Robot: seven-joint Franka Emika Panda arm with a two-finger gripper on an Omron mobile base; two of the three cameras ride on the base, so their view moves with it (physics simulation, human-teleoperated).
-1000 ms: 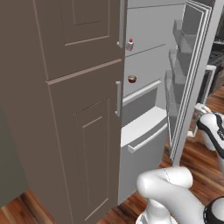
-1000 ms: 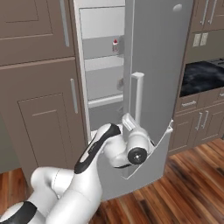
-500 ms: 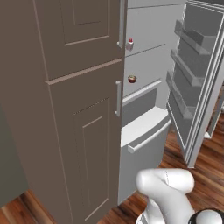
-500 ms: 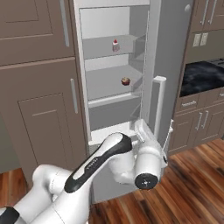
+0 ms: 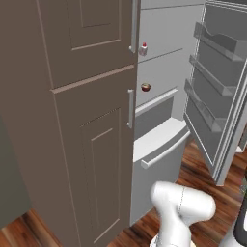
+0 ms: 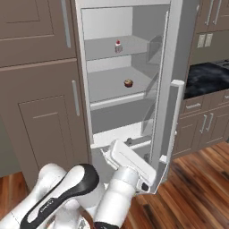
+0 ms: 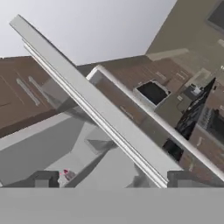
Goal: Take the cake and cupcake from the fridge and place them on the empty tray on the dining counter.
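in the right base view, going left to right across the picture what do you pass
brown wood cabinets → cake on the upper fridge shelf → cupcake on the shelf below → open fridge door seen edge on → wall counter with a black top

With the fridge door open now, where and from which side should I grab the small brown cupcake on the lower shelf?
Grip the tiny round brown cupcake across its sides, coming straight in from the open front of the silver-grey fridge. It stands upright and alone on the pale grey shelf, and the shelf above probably leaves little room for a top-down approach.
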